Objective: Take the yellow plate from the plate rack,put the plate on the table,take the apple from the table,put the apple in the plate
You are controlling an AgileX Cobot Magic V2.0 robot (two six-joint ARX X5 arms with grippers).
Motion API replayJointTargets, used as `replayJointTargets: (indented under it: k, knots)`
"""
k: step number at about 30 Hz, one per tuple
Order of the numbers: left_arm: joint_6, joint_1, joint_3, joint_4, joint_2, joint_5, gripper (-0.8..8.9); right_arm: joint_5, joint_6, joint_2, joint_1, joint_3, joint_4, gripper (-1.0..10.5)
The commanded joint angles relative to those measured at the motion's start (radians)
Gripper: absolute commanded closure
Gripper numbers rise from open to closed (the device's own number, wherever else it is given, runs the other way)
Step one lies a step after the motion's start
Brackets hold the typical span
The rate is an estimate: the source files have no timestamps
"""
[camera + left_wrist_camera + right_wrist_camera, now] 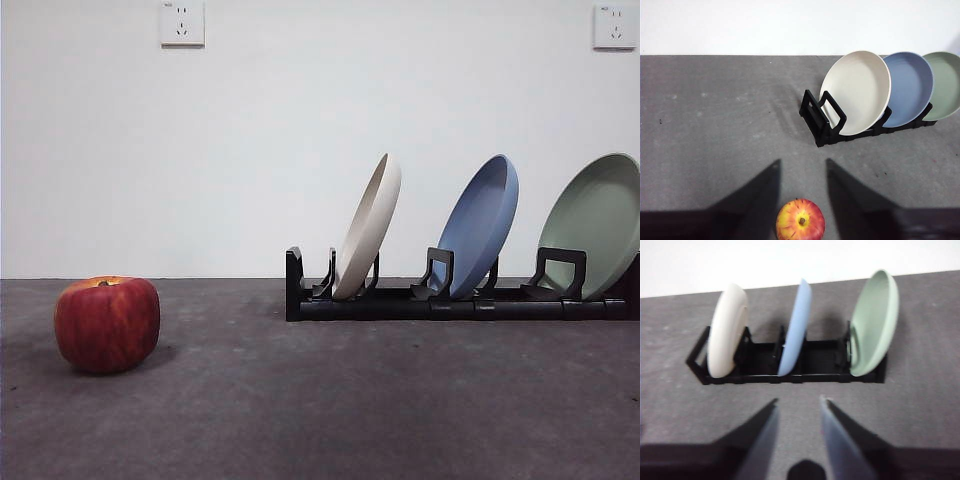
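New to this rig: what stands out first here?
Three plates lean on edge in the plate rack: the yellow plate at the end nearest the apple, then the blue plate and green plate. The apple sits alone on the table, apart from the rack.

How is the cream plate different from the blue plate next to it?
The yellow plate is cream; the blue plate is dusty blue. In the front view the cream one shows mostly its edge, the blue one more of its face. Cream sits nearest the plate rack's end, blue in the middle. Both lean in the rack.
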Motion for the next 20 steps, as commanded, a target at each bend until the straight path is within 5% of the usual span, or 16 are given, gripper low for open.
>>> replayJointTargets:
  k: [1, 16, 20]
  knots:
    - [0.015, 0.001, 0.017, -0.015, 0.007, 0.005, 2.82, -0.025, -0.01, 0.004, 0.0, 0.012, 0.002, 4.4]
    - [0.015, 0.001, 0.043, -0.058, 0.027, 0.034, 2.77, -0.053, -0.007, 0.018, 0.0, 0.013, -0.021, 4.3]
    - [0.012, 0.001, 0.043, -0.038, 0.044, 0.118, 2.78, -0.053, -0.007, 0.018, 0.0, 0.013, -0.021, 4.3]
